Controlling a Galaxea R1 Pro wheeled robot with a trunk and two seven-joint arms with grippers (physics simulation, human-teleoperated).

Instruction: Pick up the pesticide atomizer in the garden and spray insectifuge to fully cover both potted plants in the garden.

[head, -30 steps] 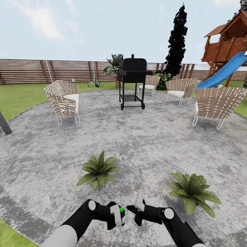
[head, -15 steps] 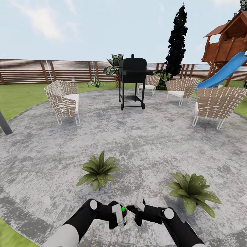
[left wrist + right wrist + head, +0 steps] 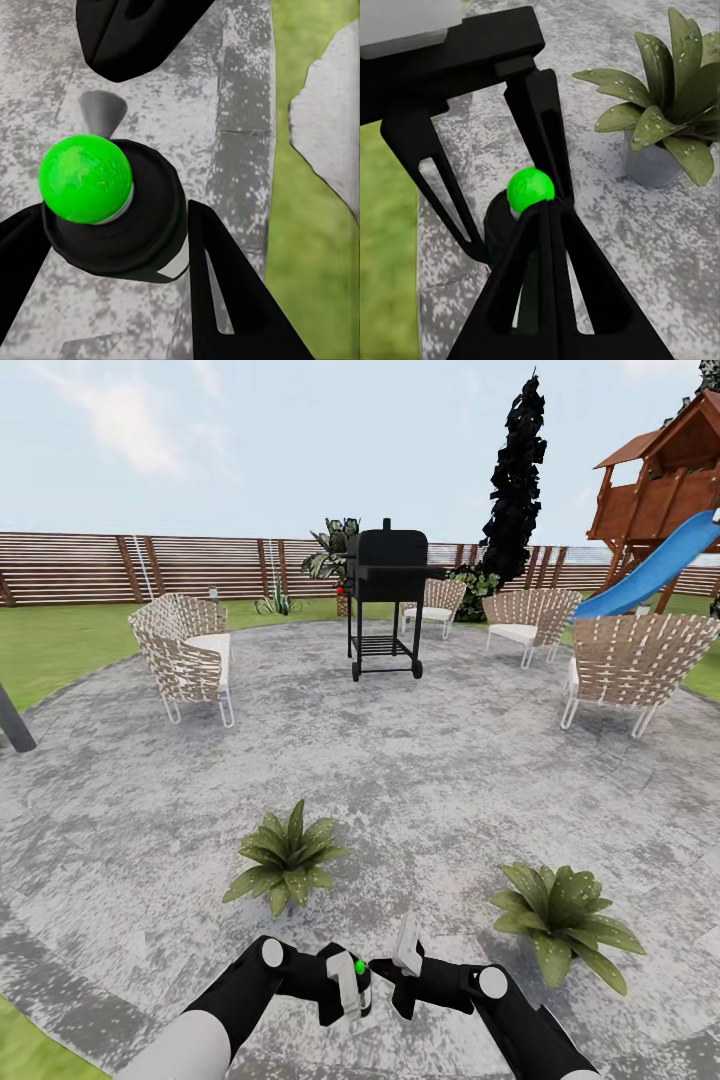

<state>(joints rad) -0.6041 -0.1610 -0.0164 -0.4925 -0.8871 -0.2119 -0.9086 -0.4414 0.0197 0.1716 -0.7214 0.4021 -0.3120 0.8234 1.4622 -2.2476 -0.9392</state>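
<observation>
The pesticide atomizer (image 3: 112,217) is clamped in the left gripper (image 3: 345,985); its nozzle should be aimed at the nearer potted plant (image 3: 287,855), just beyond; the right gripper is closed and empty

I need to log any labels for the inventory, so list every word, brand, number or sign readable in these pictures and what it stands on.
No readable text stands anywhere in these pictures.
The black-topped bottle with a green ball knob, between the left gripper fingers: no lettering shows.
The black barbecue grill, woven wicker chairs and brown slatted fence: no words or signs.
</observation>
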